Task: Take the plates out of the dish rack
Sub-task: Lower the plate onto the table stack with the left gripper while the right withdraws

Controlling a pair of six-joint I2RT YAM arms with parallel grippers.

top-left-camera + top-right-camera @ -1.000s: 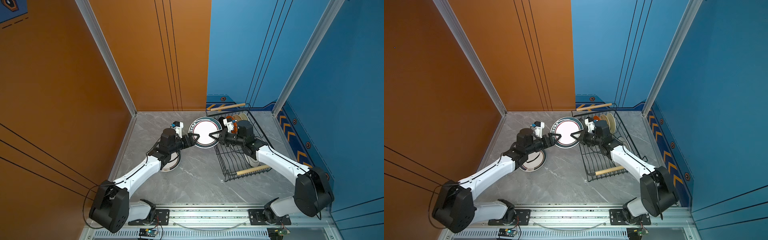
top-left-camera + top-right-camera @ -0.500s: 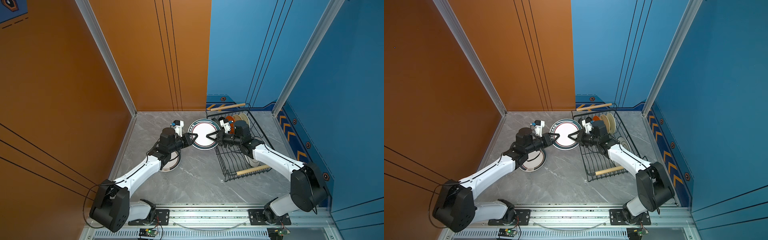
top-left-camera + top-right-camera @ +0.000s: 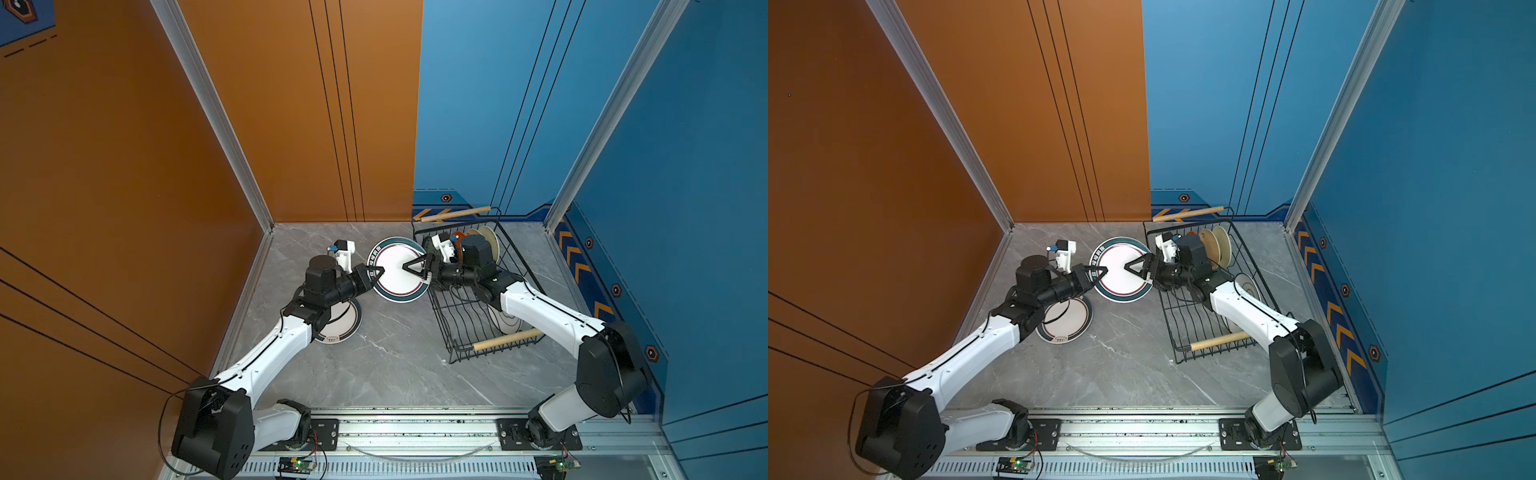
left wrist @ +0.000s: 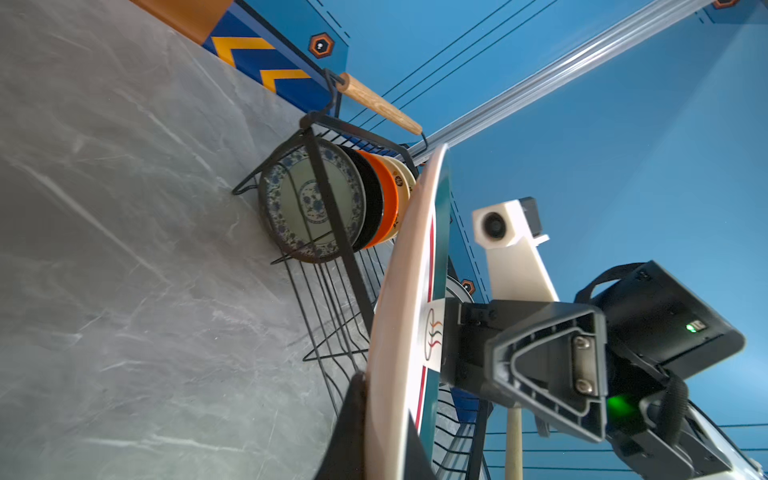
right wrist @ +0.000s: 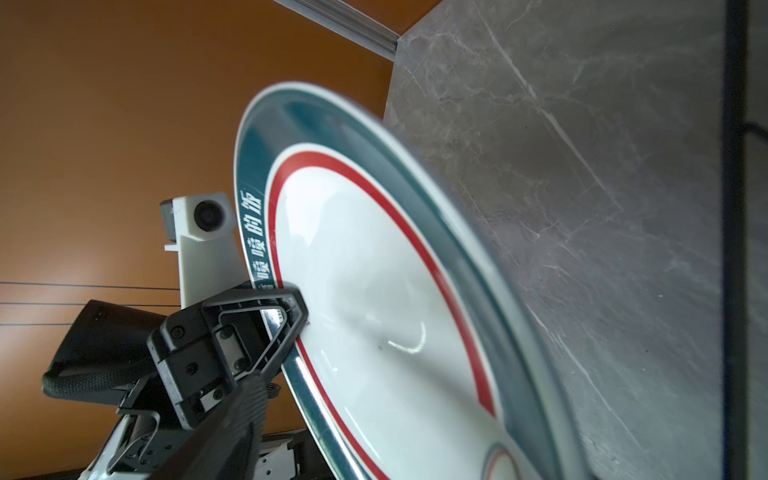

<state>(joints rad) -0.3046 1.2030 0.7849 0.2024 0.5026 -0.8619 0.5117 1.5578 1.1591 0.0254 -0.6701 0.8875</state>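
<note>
Left gripper (image 3: 380,272) is clamped hard on the rim of the big white plate (image 3: 395,286), the one with the teal border and red ring, biting right next to the lettering printed on that border. Right gripper (image 3: 407,266) is at the opposite edge of the same plate, but its jaws are spread wide and I don't see them pinching the rim, so only the left one has a real hold. That plate sits clearly tilted, its face leaning toward the arm bases, off the grey tabletop (image 3: 395,370) as far as I can tell, just beside the left long side of the dish rack (image 3: 461,316). Going outward, a second white plate (image 3: 343,328) with a dark rim lies flat on the tabletop near the held one, partly under the left arm. Inside the rack, at the far end, five smaller plates stand on edge in a row: a blue-patterned plate (image 4: 309,203), then a black plate (image 4: 372,199), an orange plate (image 4: 388,203) and two cream plates (image 4: 406,176). Toward the near end there's a third white plate (image 3: 1248,284) in the rack, mostly hidden behind the right arm. Rack has a rod at each end: the far wooden handle (image 3: 457,214) sits close to the blue wall, the near wooden handle (image 3: 505,340) faces the arm bases.
</note>
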